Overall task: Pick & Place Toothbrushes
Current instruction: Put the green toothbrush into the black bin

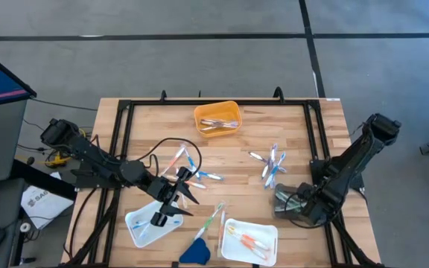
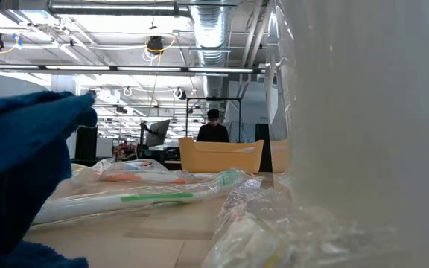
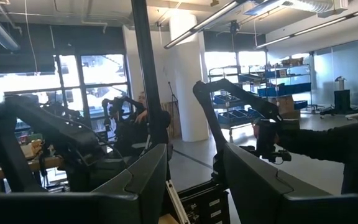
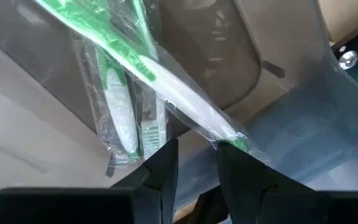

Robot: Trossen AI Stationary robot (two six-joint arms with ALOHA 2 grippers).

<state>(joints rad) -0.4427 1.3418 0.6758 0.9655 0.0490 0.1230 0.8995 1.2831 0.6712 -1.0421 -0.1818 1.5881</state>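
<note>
While the right arm works low at the desk's (image 1: 136, 119) right side, the scene reads as follows.
Right gripper (image 4: 194, 158): low over the clear tray (image 1: 285, 199); fingers a narrow gap apart. I cannot tell whether they pinch anything.
Key relation: a wrapped green toothbrush (image 4: 166, 87) has its near end at the tips of the right gripper's fingers. Its long axis runs slantwise away from them, above the tray floor.
Likely step: placing this green one with its like.
Left gripper (image 1: 171, 201): open and empty, above the edge of the left white tray (image 1: 136, 223).
Green toothbrushes at the right gripper: three, two of them lying side by side in the clear tray.
Trays: four, namely the clear one, the orange tray (image 1: 216, 112) and two white.
Loose toothbrushes: one cluster (image 1: 188, 173) nearer the left arm, one cluster (image 1: 272, 165) nearer the right; too tangled to count.
Dark-blue wedge (image 1: 196, 251): one, at the desk's front edge.
</note>
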